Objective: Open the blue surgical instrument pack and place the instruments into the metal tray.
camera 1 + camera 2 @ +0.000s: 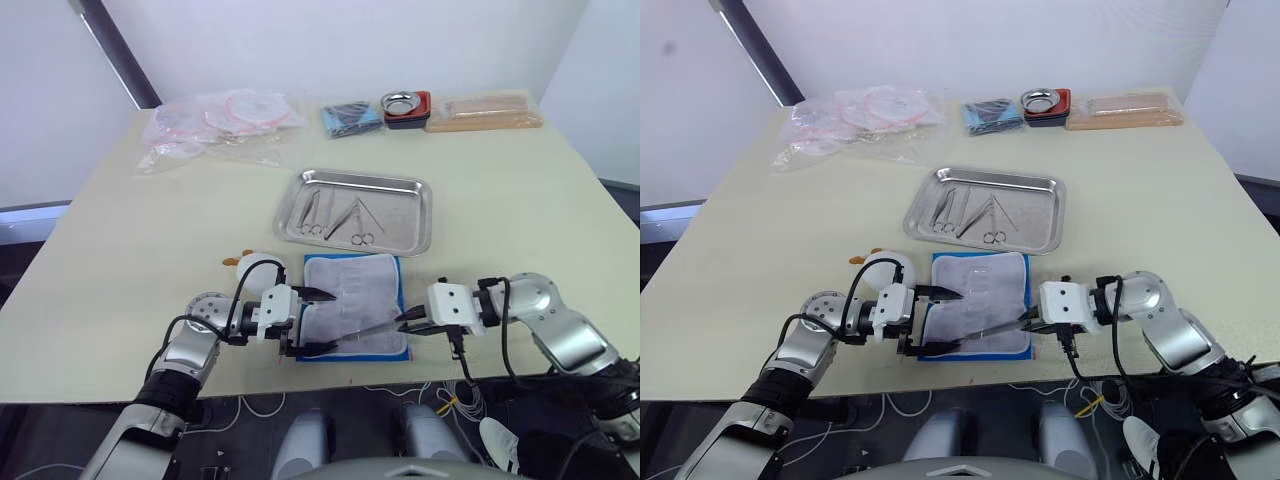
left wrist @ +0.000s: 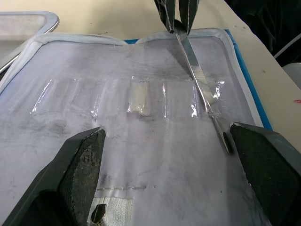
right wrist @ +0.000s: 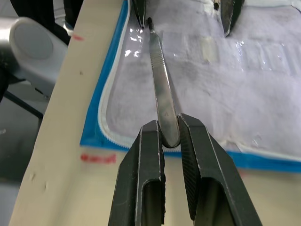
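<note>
At the near edge of the table, the blue surgical instrument pack is laid open, its grey-white padded lining turned up and its blue border showing along the near and right sides. The right gripper is clamped on the end of a slender flat silvery instrument, which is held over the lining and stretches from the pack's near right corner toward the left gripper. In the left wrist view the same instrument is seen slanting across the clear slots, its far tip close beside one black finger. The left gripper's fingers are spread wide apart, one over the pack's left edge and the other at its near left corner; nothing is held between them, and whether they touch the lining cannot be told.

Just beyond the pack, the metal tray is set with its raised rim near the pack's far edge. Several instruments are lying inside it across its middle, while the right end is bare steel. Bare tabletop is seen to the right of the tray and pack. Along the far edge, clear bags, a smaller blue packet, a round metal bowl in a red holder and a tan package are lined up, well apart from the tray.
</note>
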